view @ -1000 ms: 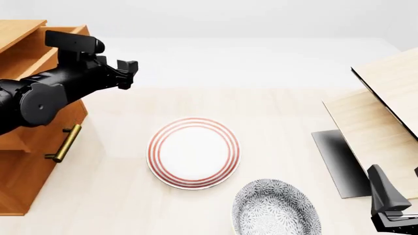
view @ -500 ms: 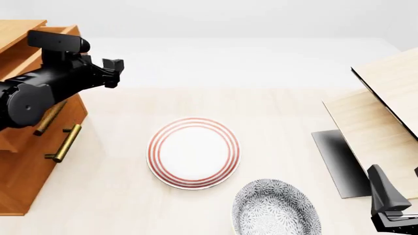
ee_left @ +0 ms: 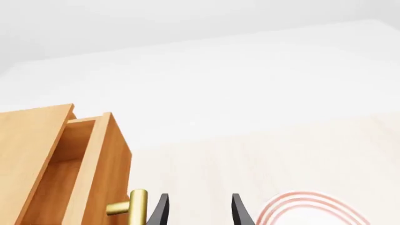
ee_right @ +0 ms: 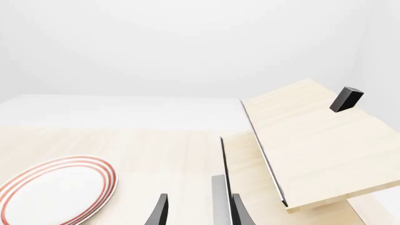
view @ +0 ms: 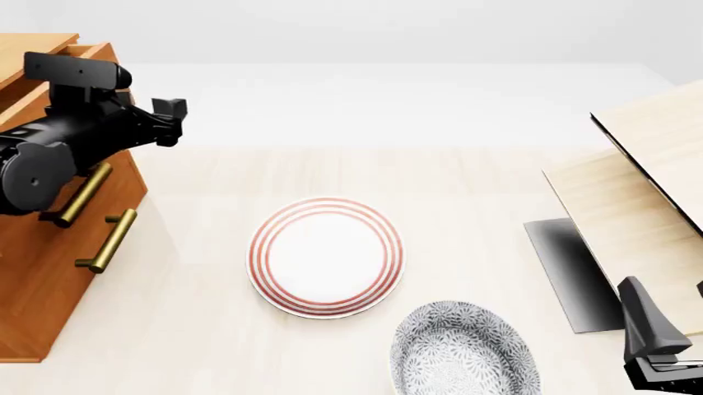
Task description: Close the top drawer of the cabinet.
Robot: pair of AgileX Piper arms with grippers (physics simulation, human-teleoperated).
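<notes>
Front view: left gripper hovered beside cabinet at table's left edge, fingers parted, holding nothing. Top drawer stood slightly out, brass handle below arm. Red-ringed plate mid-table.

Left wrist view: fingertips apart, just beside handle; contact possibly, unclear.

Right wrist view: right gripper fingers spread, empty, near pale boards.

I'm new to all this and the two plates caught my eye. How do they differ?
The red-ringed plate is white with thin red rings near its rim; the grey patterned plate is covered in a fine dark-and-white speckled pattern. The red-ringed plate lies fully in the front view at the table's middle; the grey patterned plate is nearer the camera, cut off by the picture's lower edge. Both are round and lie flat.
</notes>
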